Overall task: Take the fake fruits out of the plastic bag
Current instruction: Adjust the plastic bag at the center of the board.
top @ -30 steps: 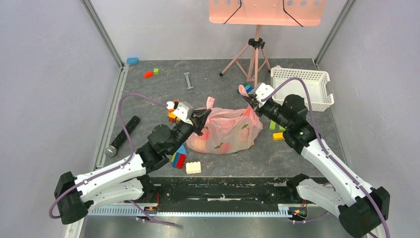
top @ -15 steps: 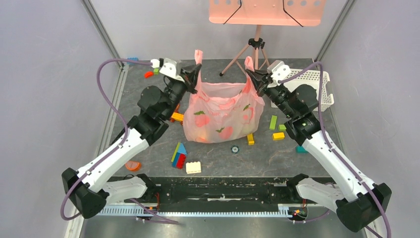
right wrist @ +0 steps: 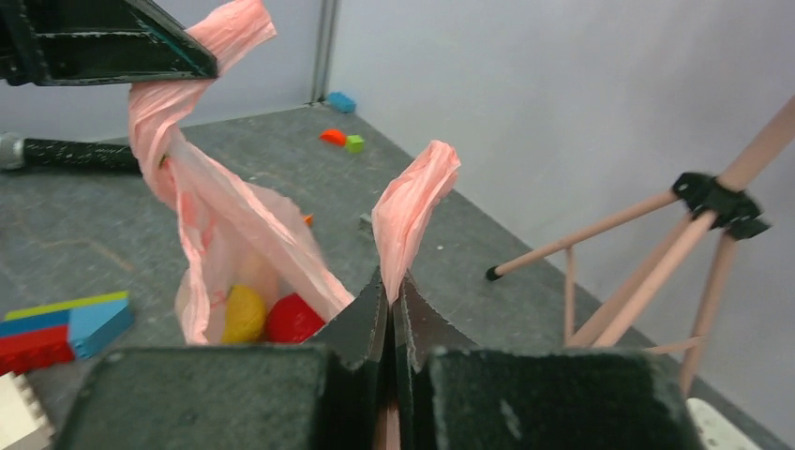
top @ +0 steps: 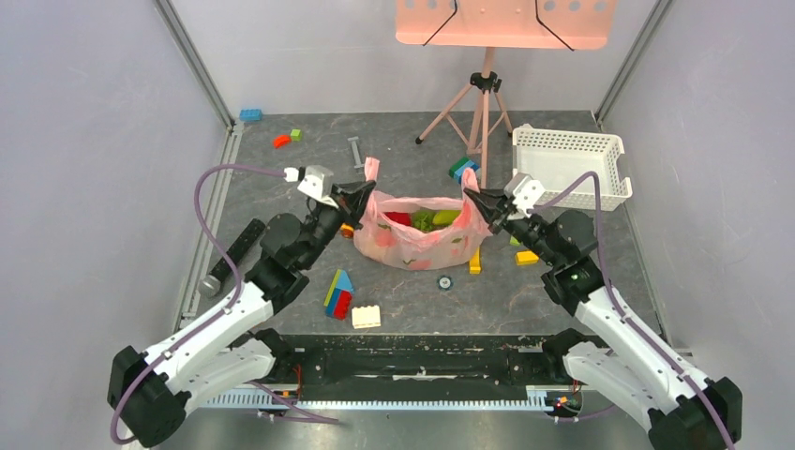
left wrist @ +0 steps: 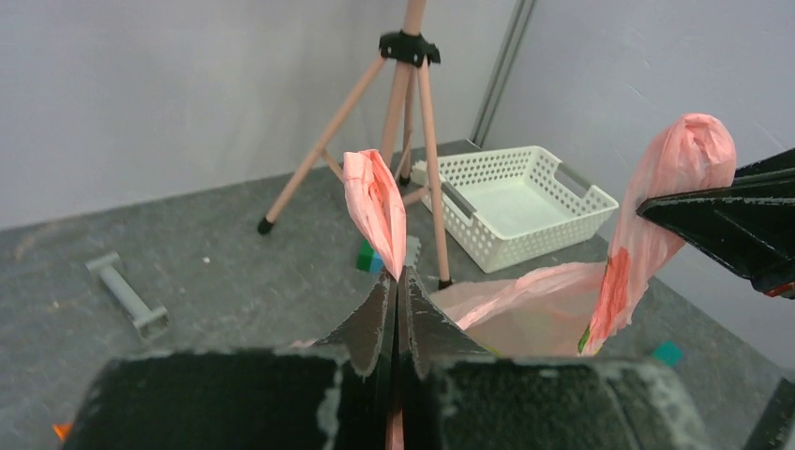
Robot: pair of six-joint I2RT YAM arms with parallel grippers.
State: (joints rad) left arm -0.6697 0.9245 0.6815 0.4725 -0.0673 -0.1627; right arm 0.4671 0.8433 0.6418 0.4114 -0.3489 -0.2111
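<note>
Grey tabletop (top: 394, 150) is carrying scattered blocks (top: 339, 292), a white basket (top: 565, 167) and a tripod (top: 481, 103), with the pink plastic bag (top: 412, 246) sitting in the middle. The left gripper (top: 366, 195) is clamping shut on the left loop (left wrist: 375, 202) and the right gripper (top: 474, 202) is clamping shut on the right loop (right wrist: 412, 202). They are holding the loops apart so the mouth is gaping upward, probably to expose the contents for removal. The fake fruits (top: 424, 220) are lying inside the bag, and I am making out none outside it. The overhead view is showing red, green and yellowish pieces through the mouth. The right wrist view is adding a lemon (right wrist: 242, 314) and a red apple (right wrist: 292, 319) low in the bag, while the left wrist view is showing only handles and the basket beyond, no fruit.
</note>
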